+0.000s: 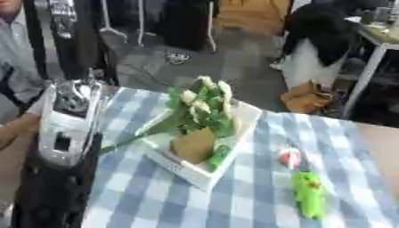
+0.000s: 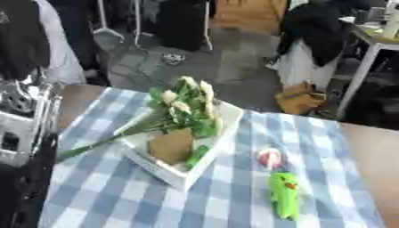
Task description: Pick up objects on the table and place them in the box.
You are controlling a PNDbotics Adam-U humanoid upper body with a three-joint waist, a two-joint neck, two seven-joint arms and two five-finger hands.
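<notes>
Flower bunch lies in white box, stem toward lower left. Green toy lies lengthwise, lower right. Left arm at left edge; robot hand state: cannot tell.

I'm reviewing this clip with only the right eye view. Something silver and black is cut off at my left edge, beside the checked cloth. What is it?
Observer: The left eye view shows its full width. It is the robot's left arm, a pale silver casing above a black section, at the table's left edge.
Operator: Does the long flower stem reach it?
Observer: In the left eye view the flower stem runs out of the white box and ends right beside the arm. I cannot tell whether they touch.
</notes>
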